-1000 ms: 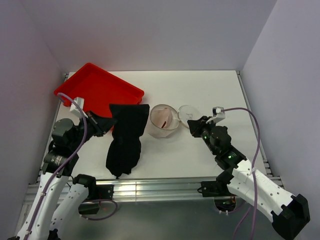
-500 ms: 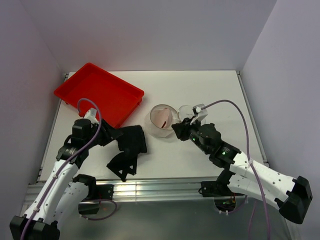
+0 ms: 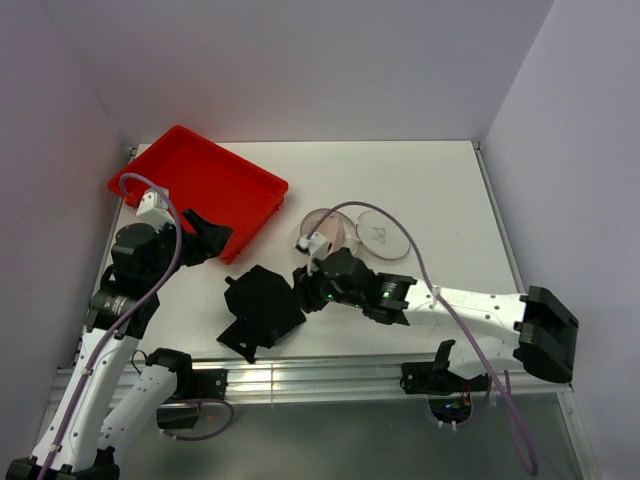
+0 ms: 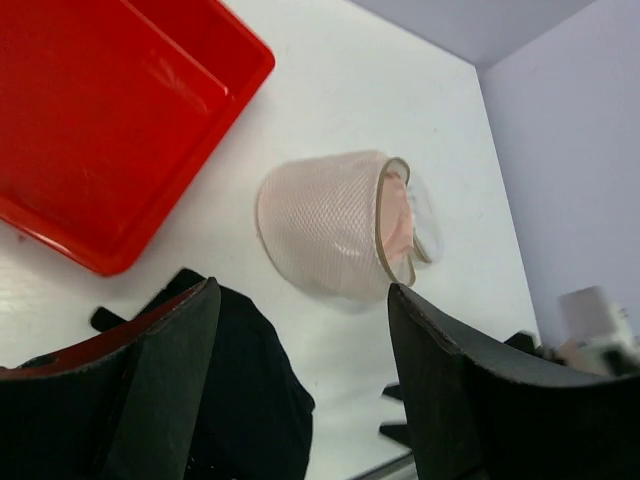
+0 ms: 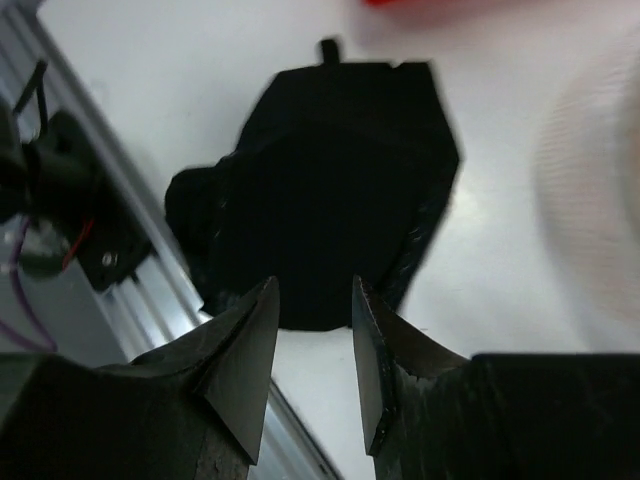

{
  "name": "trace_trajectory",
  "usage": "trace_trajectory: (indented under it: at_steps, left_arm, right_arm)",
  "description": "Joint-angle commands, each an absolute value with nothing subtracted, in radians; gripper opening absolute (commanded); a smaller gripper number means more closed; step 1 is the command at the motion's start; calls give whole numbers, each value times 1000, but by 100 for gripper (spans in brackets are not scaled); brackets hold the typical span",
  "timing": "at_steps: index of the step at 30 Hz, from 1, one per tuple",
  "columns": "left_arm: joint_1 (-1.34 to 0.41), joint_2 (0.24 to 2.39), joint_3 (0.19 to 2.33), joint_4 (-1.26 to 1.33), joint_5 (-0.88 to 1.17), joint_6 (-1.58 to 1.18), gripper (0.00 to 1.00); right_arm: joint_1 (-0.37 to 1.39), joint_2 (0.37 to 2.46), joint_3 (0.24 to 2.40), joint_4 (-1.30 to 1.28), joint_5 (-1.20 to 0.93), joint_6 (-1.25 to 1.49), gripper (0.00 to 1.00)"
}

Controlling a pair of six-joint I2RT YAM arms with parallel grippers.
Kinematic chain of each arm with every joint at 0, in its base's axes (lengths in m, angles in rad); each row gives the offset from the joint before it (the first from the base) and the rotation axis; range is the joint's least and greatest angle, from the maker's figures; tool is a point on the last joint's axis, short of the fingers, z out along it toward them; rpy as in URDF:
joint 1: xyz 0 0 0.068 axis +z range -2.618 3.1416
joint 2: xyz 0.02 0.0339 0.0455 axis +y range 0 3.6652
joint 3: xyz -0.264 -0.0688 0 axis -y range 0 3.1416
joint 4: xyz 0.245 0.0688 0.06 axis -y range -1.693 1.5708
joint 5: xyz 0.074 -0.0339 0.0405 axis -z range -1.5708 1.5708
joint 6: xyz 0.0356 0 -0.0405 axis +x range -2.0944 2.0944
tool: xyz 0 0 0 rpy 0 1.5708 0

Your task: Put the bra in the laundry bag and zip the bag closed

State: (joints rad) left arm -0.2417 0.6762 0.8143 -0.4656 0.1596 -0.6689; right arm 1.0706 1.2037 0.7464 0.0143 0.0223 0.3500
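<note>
The laundry bag (image 3: pixel 335 222) (image 4: pixel 325 235), a round white mesh pouch, stands upright mid-table. Its flap (image 3: pixel 380 235) lies open to the right. The pale pink bra (image 4: pixel 402 225) shows inside the bag's mouth. My left gripper (image 3: pixel 210 233) (image 4: pixel 300 295) hangs open by the red tray's near corner, holding nothing. My right gripper (image 3: pixel 300 290) (image 5: pixel 314 290) is above the right edge of a crumpled black cloth (image 3: pixel 262 305) (image 5: pixel 330 180). Its jaws are partly open with nothing between them.
A red plastic tray (image 3: pixel 175 165) (image 4: pixel 100 120) sits at the back left. The black cloth lies bunched close to the table's front rail (image 3: pixel 320 370). The right arm (image 3: pixel 450 300) stretches across the table in front of the bag.
The left gripper opened, let go of the black cloth and drew back toward the tray. The cloth dropped into a heap. The right arm swung left from the bag to the cloth, its jaws widening.
</note>
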Motion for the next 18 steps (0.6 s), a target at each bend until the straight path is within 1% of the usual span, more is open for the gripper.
trace_trajectory:
  at_steps: [1,5,6,7,8,9,12,16,18]
  left_arm:
    - [-244,646,877,-445,100,-568,73]
    - [-244,614,903,-442,20,-519,73]
    - [-244,597,914,-446,6,-509,73]
    - [-244,585,917,-446,6,-494,73]
    - [-244,571,914,-442,-58,-489,73]
    - [-244,540,902,-427,-73,-483,73]
    - [-244,488,867,-405,-133,-465,73]
    - [-244,463,825,-364,-179,-456,77]
    - [-244,472,822,-368,-199,-456,78]
  right_arm:
    - [1138,1288,845,-15,-11,321,42]
    - [1163,1460,955,-46,60,345,47]
    - [1163,1491,1012,-60,86,345,54]
    - [1164,1549,1041,-96,95,339,58]
    - [1166,1577,1067,-106,106,333,63]
    - [1172,1606,1124,-121,127,319,69]
    - [1187,1712,1219,-185,159,282,75]
    - [1200,1848,1348,-319,184,247,77]
    - [1209,1881,1409,-357,183,238,77]
